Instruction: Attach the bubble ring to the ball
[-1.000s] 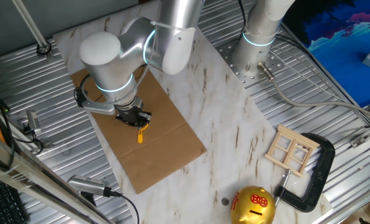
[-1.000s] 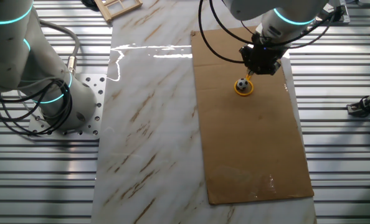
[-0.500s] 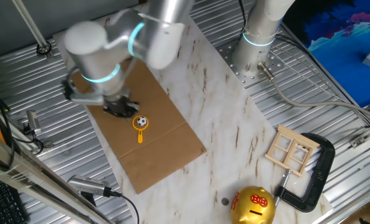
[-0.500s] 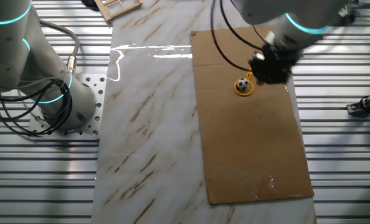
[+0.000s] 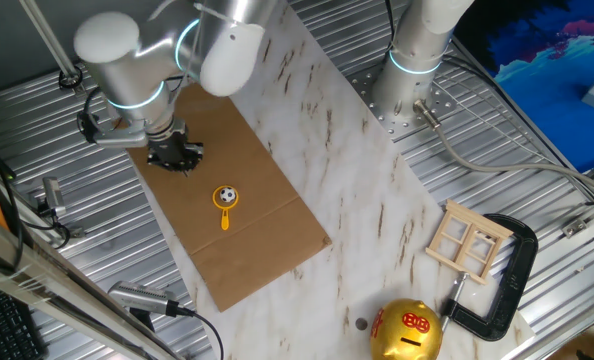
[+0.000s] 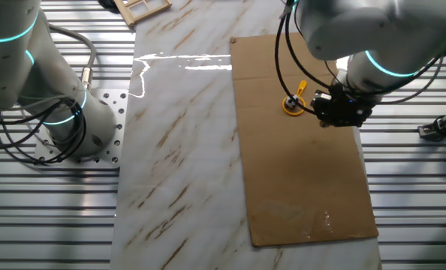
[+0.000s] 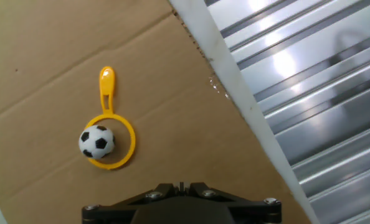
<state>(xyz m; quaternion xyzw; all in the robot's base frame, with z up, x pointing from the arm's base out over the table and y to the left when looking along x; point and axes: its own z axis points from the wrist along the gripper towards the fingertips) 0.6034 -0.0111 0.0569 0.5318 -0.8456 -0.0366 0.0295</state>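
Hovering off to one side, gripper (image 5: 174,158) holds nothing, jaw gap can't tell, w/ ring (image 7: 110,134) lying flat round ball (image 7: 97,141) on cardboard (image 5: 267,235), so job looks done.

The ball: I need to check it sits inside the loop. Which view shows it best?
The hand view: the ball lies large and unblocked inside the bubble ring. One fixed view shows it tiny but clear; in the other, the arm partly hides it.
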